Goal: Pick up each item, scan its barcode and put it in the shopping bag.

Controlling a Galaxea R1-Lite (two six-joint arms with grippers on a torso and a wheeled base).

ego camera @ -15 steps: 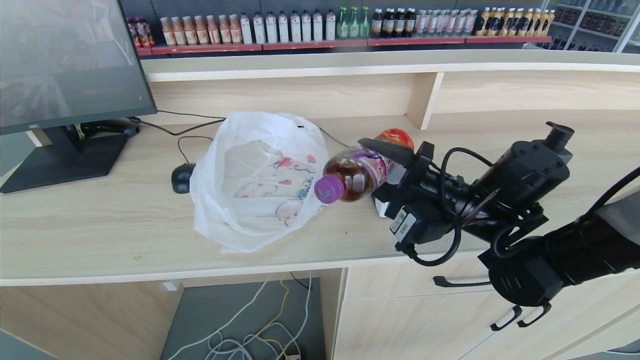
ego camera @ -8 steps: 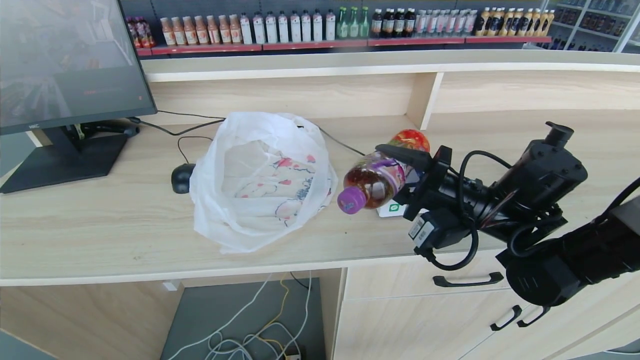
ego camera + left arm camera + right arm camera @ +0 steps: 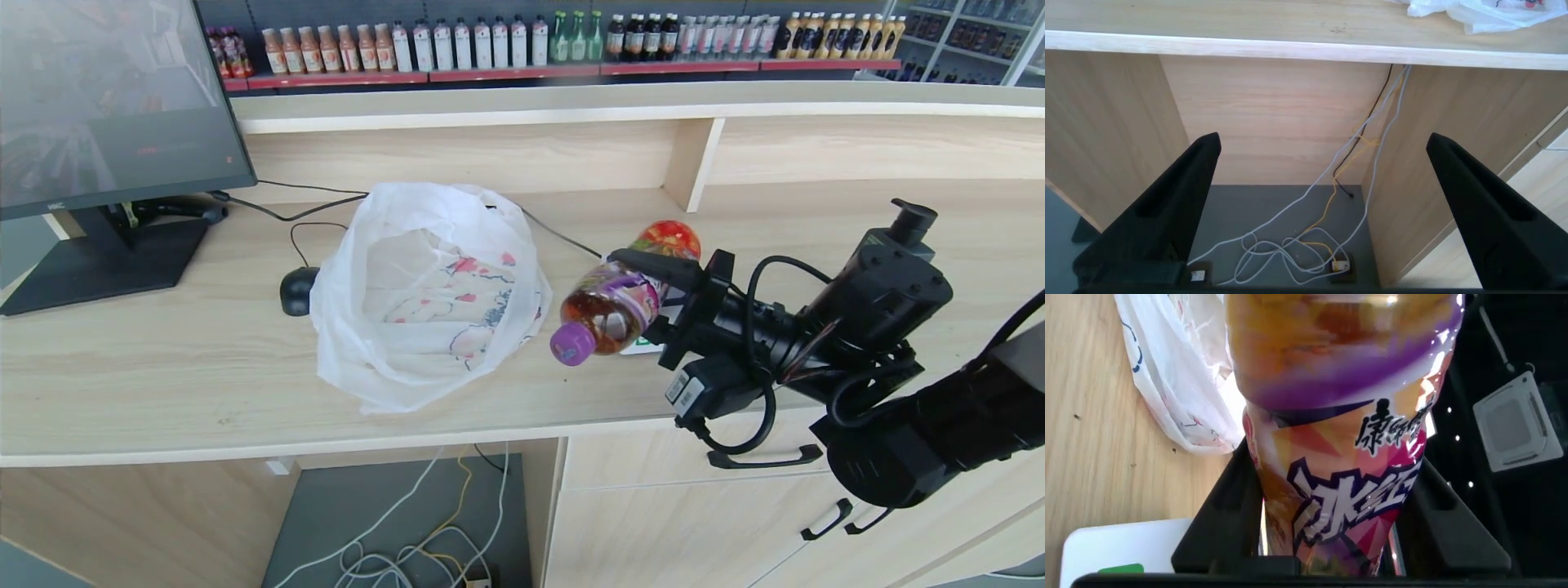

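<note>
Retreated from the shopping bag [image 3: 384, 359], our right gripper [image 3: 637, 296] clamps a downtilted bottle [image 3: 600, 309] that may slip; left gripper [image 3: 1323, 143] gapes.

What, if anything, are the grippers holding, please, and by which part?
The right gripper holds the bottle by its labelled body; the left gripper is open and holds nothing.
</note>
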